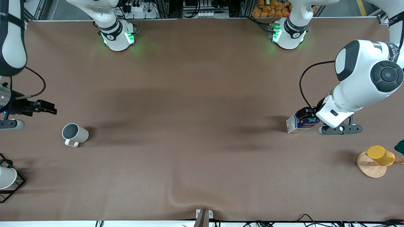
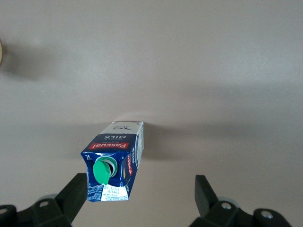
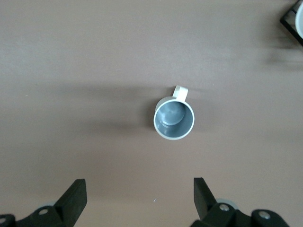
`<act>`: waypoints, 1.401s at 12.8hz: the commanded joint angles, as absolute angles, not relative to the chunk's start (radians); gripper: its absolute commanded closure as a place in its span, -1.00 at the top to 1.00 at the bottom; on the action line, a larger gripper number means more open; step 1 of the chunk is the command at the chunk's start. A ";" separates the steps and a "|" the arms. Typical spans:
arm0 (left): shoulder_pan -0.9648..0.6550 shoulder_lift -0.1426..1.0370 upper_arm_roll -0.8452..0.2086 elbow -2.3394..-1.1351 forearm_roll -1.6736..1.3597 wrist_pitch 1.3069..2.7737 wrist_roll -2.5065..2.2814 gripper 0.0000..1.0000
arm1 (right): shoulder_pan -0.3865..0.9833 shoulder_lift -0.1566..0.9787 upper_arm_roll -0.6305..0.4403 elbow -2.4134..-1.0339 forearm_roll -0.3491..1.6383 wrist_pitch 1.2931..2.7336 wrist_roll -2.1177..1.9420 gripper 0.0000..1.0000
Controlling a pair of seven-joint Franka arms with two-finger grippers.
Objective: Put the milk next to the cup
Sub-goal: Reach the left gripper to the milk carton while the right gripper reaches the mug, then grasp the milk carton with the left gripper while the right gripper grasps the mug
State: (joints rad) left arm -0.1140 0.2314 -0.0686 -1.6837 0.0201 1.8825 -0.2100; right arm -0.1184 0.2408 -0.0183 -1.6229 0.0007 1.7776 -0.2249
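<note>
The milk is a dark-blue carton with a red band and green cap, standing on the brown table toward the left arm's end. My left gripper is open and low over the carton's top. In the left wrist view the milk sits close to one finger, off centre in my left gripper. The cup, a grey-beige mug, stands upright toward the right arm's end. My right gripper hangs open and empty above the table beside the cup. In the right wrist view the cup lies ahead of my right gripper.
A yellow plastic cup hangs on a round-based wooden stand near the left arm's end. A white cup in a black wire frame stands at the right arm's end, nearer the camera than the mug. The cloth wrinkles near the front edge.
</note>
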 commanded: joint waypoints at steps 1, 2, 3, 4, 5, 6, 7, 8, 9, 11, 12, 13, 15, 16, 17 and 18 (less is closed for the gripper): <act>-0.115 0.189 -0.071 -1.756 0.031 1.928 -0.247 1.00 | -0.144 0.360 -0.011 -1.606 0.017 1.850 -0.302 1.00; -0.112 0.178 -0.071 -1.790 0.031 1.966 -0.247 1.00 | -0.150 0.394 -0.011 -1.606 0.017 1.870 -0.316 1.00; -0.112 0.175 -0.071 -1.816 0.031 1.988 -0.247 1.00 | -0.156 0.422 -0.011 -1.609 0.017 1.879 -0.324 1.00; -0.109 0.179 -0.071 -1.834 0.031 2.017 -0.247 1.00 | -0.160 0.446 -0.011 -1.611 0.018 1.893 -0.325 1.00; -0.109 0.183 -0.071 -1.870 0.031 2.069 -0.247 1.00 | -0.160 0.471 -0.011 -1.612 0.017 1.907 -0.325 1.00; -0.109 0.183 -0.069 -1.914 0.031 2.129 -0.247 1.00 | -0.158 0.485 -0.011 -1.614 0.018 1.910 -0.325 1.00; -0.106 0.184 -0.071 -1.936 0.037 2.163 -0.247 1.00 | -0.156 0.501 -0.011 -1.615 0.018 1.913 -0.325 1.00; -0.106 0.186 -0.071 -1.945 0.046 2.161 -0.247 1.00 | -0.156 0.523 -0.011 -1.615 0.017 1.925 -0.325 1.00; -0.106 0.183 -0.069 -1.959 0.055 2.161 -0.247 1.00 | -0.156 0.540 -0.011 -1.617 0.017 1.940 -0.325 1.00; -0.092 0.178 -0.069 -1.962 0.100 2.152 -0.242 1.00 | -0.156 0.566 -0.011 -1.617 0.017 1.948 -0.327 1.00; -0.091 0.176 -0.069 -1.948 0.103 2.139 -0.235 1.00 | -0.152 0.577 -0.011 -1.617 0.017 1.948 -0.327 1.00; -0.087 0.172 -0.068 -1.939 0.103 2.117 -0.232 1.00 | -0.150 0.589 -0.011 -1.618 0.017 1.953 -0.327 0.91; -0.078 0.164 -0.067 -1.931 0.104 2.073 -0.229 1.00 | -0.155 0.617 -0.011 -1.621 0.017 1.956 -0.328 0.40; -0.058 0.161 -0.071 -1.940 0.104 2.071 -0.227 1.00 | -0.158 0.630 -0.009 -1.621 0.017 1.959 -0.330 -0.88; -0.051 0.166 -0.071 -1.947 0.104 2.071 -0.224 1.00 | -0.156 0.630 -0.009 -1.620 0.017 1.962 -0.331 -1.00; -0.048 0.170 -0.071 -1.950 0.104 2.071 -0.215 1.00 | -0.155 0.630 -0.009 -1.620 0.017 1.962 -0.336 -1.00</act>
